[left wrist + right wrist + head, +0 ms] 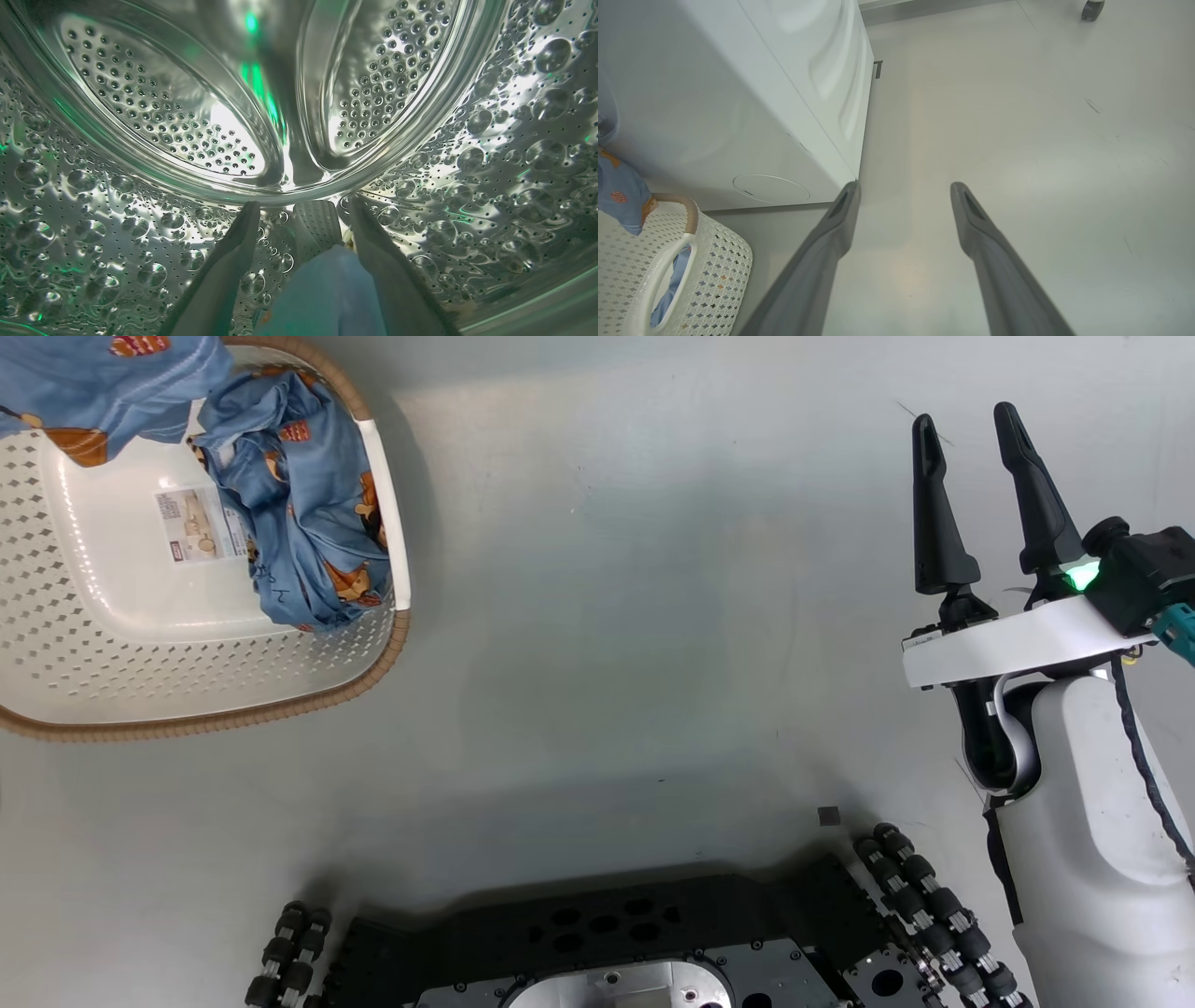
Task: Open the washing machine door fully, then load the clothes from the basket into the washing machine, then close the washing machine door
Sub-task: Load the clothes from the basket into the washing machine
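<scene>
Left hand (301, 204), fingers (224, 261) spread, deep in washing machine drum (467, 140) with blue garment (327, 289) lying between them: draw straight back clear of cloth, then fetch remaining clothes (299, 504) from basket (187, 681).

The inside of a shiny stainless-steel drum (490, 163), dimpled and pierced with small holes, is seen around the left gripper (303, 205). Its two long dark jaws are spread well apart, tips pointed towards the perforated rear wall (163, 116). A ribbed steel paddle (317, 224) is seen beyond the tips. A blurred fold of light blue fabric (327, 289) lies between the jaws near their base, possibly touching one of them.
</scene>
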